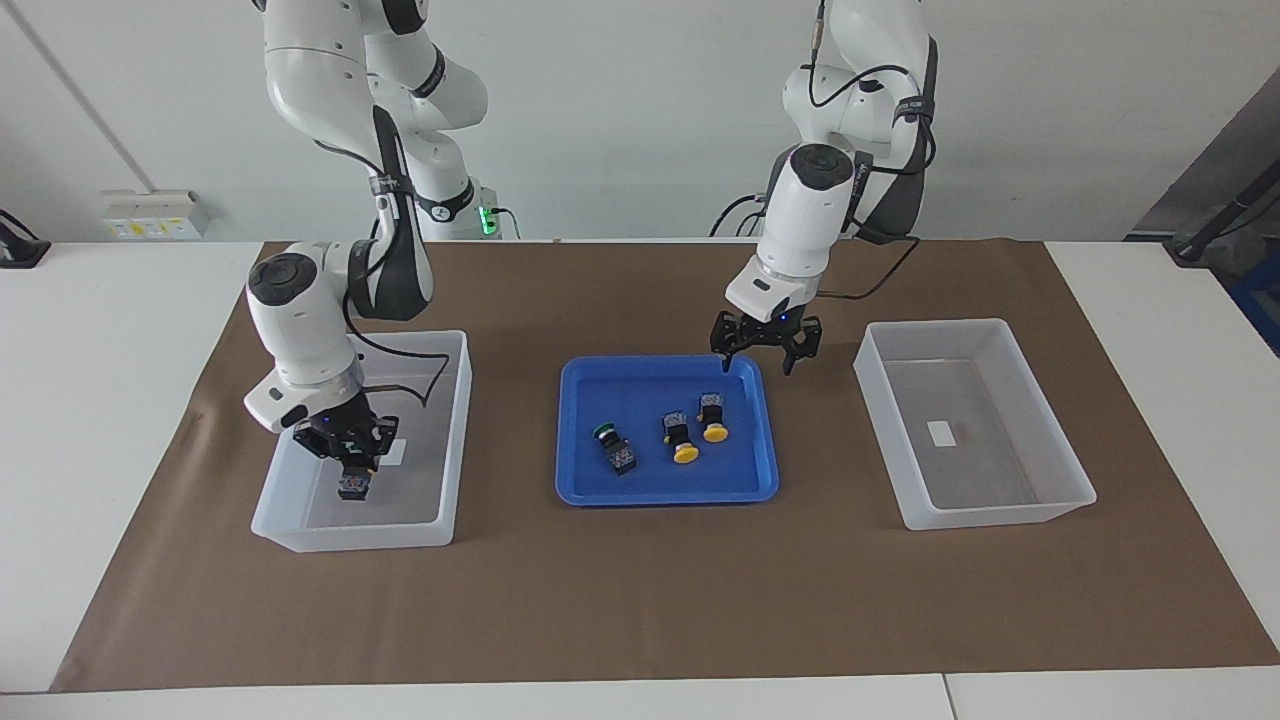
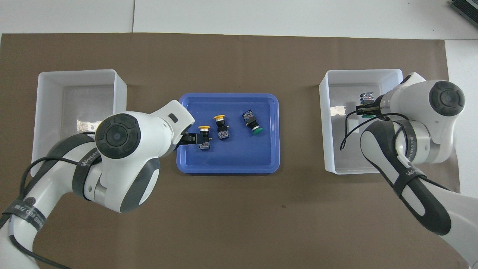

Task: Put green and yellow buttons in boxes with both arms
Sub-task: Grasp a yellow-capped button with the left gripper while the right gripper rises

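My right gripper (image 1: 352,460) is down inside the box (image 1: 458,430) at the right arm's end of the table. It is shut on a green button (image 1: 352,486), whose black body hangs below the fingers just over the box floor. In the overhead view the gripper (image 2: 364,110) hides most of the green cap (image 2: 369,116). My left gripper (image 1: 757,358) is open over the blue tray's corner, close to a yellow button (image 1: 712,417). A second yellow button (image 1: 681,440) and a green button (image 1: 612,447) lie on the tray too. The other box (image 1: 1040,430) holds only its label.
The blue tray (image 1: 600,490) sits mid-table between the two boxes on a brown mat (image 1: 640,600). A green-lit base (image 1: 487,220) stands at the table's edge nearest the robots. White table shows around the mat.
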Robot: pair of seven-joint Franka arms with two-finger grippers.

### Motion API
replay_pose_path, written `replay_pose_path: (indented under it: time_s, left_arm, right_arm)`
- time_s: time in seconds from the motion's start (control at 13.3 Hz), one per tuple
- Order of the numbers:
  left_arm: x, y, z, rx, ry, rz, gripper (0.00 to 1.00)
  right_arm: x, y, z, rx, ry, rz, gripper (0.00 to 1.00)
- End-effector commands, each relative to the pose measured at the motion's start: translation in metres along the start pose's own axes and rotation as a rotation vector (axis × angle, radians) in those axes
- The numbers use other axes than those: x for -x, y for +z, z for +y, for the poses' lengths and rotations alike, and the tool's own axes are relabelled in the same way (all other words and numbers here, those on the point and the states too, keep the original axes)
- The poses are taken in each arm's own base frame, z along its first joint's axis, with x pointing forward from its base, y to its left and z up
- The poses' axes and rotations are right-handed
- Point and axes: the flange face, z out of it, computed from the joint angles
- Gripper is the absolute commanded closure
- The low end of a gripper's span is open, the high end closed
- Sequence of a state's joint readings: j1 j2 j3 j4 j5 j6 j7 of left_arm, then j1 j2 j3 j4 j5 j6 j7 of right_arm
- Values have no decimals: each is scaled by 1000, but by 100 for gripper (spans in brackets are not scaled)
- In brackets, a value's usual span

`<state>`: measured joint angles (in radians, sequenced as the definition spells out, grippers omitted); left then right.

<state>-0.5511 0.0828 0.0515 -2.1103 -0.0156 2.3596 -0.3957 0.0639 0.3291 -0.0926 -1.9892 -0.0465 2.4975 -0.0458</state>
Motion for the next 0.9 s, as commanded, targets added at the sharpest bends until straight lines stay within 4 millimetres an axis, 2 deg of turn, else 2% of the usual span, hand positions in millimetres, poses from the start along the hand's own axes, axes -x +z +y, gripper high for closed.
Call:
replay_pose_path:
  time_s: [0.0, 0.15, 0.3, 0.52, 0.6, 0.67, 0.75, 0.82]
  left_arm:
    - [2, 39, 17, 8, -39, 39, 0]
    - [1, 62, 18, 5, -43, 40, 0]
    - [4, 83, 24, 6, -44, 43, 0]
    - [4, 91, 30, 18, -66, 64, 19]
    - [5, 92, 31, 18, -65, 64, 29]
    - [6, 92, 34, 20, -60, 64, 51]
    - [9, 93, 37, 17, -62, 55, 90]
    - [8, 92, 37, 15, -65, 52, 100]
  right_arm:
    - [-2, 2, 2, -6, -12, 15, 19]
    - [-3, -1, 0, -7, -13, 16, 4]
    - [-8, -26, -12, -12, -27, 25, 0]
    - [-19, -73, -31, -29, -57, 12, 0]
    - [-23, -86, -43, -37, -76, 19, 0]
    - [-27, -95, -53, -43, -91, 29, 0]
    - [-30, -104, -63, -50, -107, 34, 0]
    - [-31, -110, -83, -64, -135, 34, 0]
